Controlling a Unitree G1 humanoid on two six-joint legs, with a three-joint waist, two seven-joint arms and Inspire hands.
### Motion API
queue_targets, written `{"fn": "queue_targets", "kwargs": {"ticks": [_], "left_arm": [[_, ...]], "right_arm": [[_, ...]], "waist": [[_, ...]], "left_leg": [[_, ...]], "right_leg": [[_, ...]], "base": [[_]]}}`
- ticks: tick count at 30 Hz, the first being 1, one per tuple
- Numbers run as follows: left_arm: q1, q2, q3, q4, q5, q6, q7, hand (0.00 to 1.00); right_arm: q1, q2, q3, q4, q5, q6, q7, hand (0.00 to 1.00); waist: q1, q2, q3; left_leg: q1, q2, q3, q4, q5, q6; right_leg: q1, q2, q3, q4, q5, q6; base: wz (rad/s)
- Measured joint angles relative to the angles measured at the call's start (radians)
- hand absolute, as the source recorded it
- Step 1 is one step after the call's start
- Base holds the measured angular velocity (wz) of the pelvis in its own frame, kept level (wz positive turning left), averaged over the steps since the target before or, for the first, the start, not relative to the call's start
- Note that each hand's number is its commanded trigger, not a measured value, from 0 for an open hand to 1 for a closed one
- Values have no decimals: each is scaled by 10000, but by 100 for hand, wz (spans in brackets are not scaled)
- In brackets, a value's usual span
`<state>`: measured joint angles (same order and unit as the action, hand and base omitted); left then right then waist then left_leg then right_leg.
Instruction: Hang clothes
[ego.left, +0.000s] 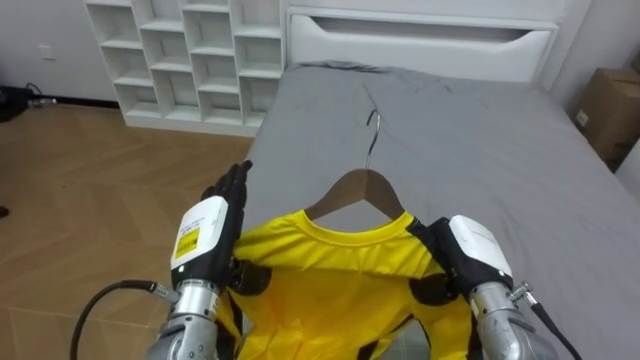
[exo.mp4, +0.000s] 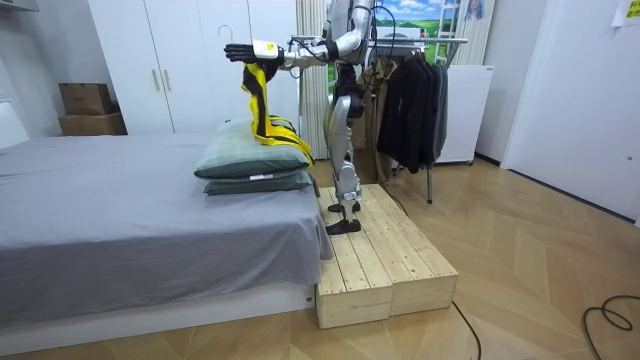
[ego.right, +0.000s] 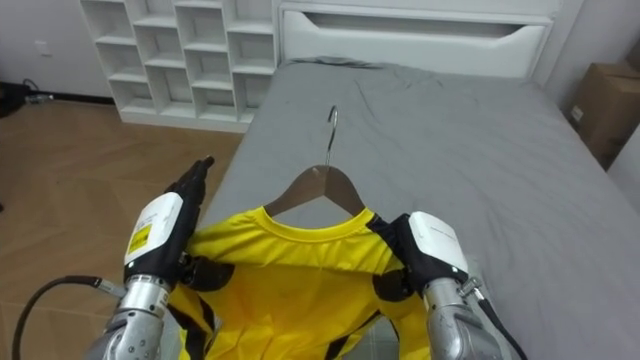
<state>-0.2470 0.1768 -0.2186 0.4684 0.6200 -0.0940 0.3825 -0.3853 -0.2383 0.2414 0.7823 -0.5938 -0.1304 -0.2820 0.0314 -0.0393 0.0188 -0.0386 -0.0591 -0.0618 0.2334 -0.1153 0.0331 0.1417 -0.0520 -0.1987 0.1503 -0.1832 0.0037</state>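
I hold a yellow shirt (ego.left: 330, 275) with black trim up before me, over the foot of the bed. It hangs on a wooden hanger (ego.left: 356, 190) whose metal hook (ego.left: 373, 130) points away from me. My left hand (ego.left: 212, 235) is at the shirt's left shoulder, its fingers straight and stretched forward past the cloth. My right hand (ego.left: 472, 250) rests at the shirt's right shoulder, by the collar. In the room view the shirt (exo.mp4: 258, 100) drapes down from my raised hands onto the pillows (exo.mp4: 255, 160).
The grey bed (ego.left: 480, 150) stretches ahead to a white headboard (ego.left: 420, 45). White cube shelves (ego.left: 190, 60) stand at the far left and a cardboard box (ego.left: 608, 105) at the right. I stand on a wooden platform (exo.mp4: 380, 255); a rack of dark clothes (exo.mp4: 415, 100) is behind me.
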Motion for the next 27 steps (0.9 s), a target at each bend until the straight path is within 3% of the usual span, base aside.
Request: {"fn": "queue_targets", "kwargs": {"ticks": [9,21,27], "left_arm": [[99,0,61,239,1,25,-61,0],[198,9,214,745,13,195,-192,0],[440,26,236,746,29,222,-209,0]], "right_arm": [[-2,-41,-477,-2,554,21,-1,100],[-7,-64,-766,-7,997,373,132,100],[-8,-59,-1195,-137,1353,372,131,100]], "waist": [[9,53,-16],[13,18,-42],[15,-40,-91]], "left_leg": [[204,1,42,-204,9,10],[331,-17,31,-331,10,11],[330,-17,37,-323,10,11]], "right_leg": [[81,-21,36,26,1,0],[150,-42,16,6,-8,13],[157,-44,24,4,-9,15]], "base": [[-1],[0],[0]]}}
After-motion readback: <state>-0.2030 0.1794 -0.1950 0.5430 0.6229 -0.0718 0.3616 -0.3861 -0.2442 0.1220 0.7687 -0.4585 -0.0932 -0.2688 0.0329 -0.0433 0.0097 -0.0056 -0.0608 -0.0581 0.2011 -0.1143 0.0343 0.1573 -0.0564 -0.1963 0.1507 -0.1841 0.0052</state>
